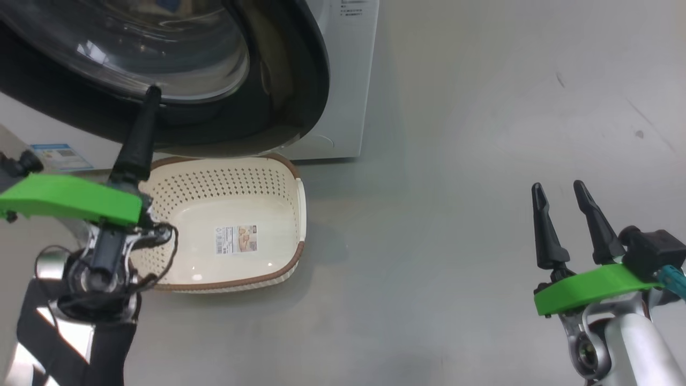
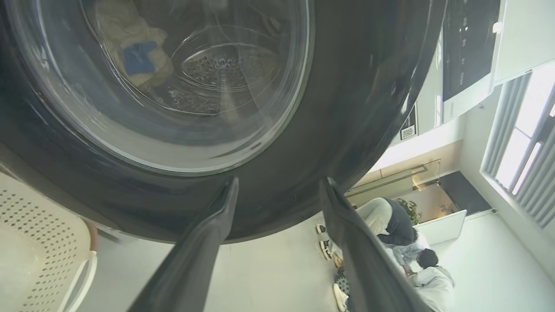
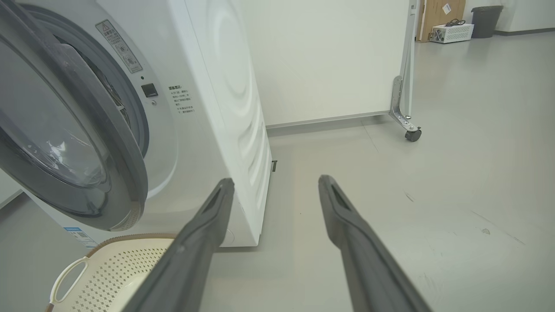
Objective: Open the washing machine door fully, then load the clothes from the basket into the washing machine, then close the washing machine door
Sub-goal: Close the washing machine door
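Left gripper (image 2: 282, 184): fingers spread wide, nothing between them; tips at the black rim of the washing machine door (image 1: 300, 80), perhaps touching it.
Right gripper (image 1: 559, 187): spread wide, holding nothing, above bare floor (image 1: 455, 134).
Door: ajar, standing off the washing machine (image 3: 217, 108).
Clothes (image 2: 134, 56): in the drum, seen through the door glass.
Basket (image 1: 214, 182): on the floor just below the door.
Labels: basket sticker (image 1: 237, 238), blue label (image 1: 59, 155), warning sticker (image 3: 119, 45); print too small to read.
Room: open floor to the washer's right.
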### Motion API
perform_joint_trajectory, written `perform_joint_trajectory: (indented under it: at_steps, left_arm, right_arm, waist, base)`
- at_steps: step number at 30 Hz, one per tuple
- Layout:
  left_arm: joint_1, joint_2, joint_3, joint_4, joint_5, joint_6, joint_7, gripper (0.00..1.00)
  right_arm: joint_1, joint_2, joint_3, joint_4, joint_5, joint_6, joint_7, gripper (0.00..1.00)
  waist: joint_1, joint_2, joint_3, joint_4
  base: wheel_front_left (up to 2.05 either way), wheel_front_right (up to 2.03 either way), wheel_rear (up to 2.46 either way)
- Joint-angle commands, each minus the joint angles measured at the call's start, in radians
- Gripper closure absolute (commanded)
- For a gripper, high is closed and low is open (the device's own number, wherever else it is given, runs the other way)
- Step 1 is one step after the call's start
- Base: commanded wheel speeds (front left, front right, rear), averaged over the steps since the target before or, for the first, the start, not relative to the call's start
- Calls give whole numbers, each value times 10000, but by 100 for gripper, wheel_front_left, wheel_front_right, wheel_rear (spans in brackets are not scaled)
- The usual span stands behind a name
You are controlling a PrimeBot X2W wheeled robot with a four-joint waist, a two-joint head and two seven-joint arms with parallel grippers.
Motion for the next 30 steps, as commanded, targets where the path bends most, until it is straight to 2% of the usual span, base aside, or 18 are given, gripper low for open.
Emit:
perform_joint_trajectory:
  at_steps: [1, 6, 11, 14, 20, 23, 30]
  left_arm:
    - [31, 556, 54, -365, 460, -71, -484, 0]
    - [719, 1094, -625, 102, 2067, -71, -2167, 0]
    - [1336, 1281, -1112, 429, 3424, -47, -3330, 0]
    - [1684, 1440, -1351, 487, 4476, 307, -3818, 0]
    - [2341, 1670, -1707, 386, 6370, 1307, -4241, 0]
    - [2710, 1685, -1770, 237, 6976, 1692, -4330, 0]
    - [3394, 1810, -2052, -48, 8146, 2281, -4396, 0]
  right_arm:
    - [-46, -51, 108, -289, -94, 4, 41, 0]
    - [152, -51, 39, -341, -238, 4, 148, 0]
    - [453, -51, 2, -419, -414, 4, 295, 0]
    - [654, -51, -36, -517, -512, 4, 401, 0]
    - [1019, -51, -3, -775, -681, 4, 641, 0]
    - [1173, -51, 10, -866, -716, 4, 723, 0]
    - [1480, -51, 80, -1006, -749, 4, 841, 0]
  waist:
    - [1, -1, -235, 118]
    - [1, -1, -644, 251]
    - [1, -1, -1055, 370]
    - [1, -1, -1243, 449]
    - [1, -1, -1547, 565]
    - [1, -1, -1669, 609]
    - [1, -1, -1868, 636]
  base:
    - [0, 0, 0]
    - [0, 0, 0]
    - [0, 0, 0]
    - [0, 0, 0]
    - [0, 0, 0]
    - [0, 0, 0]
    - [0, 0, 0]
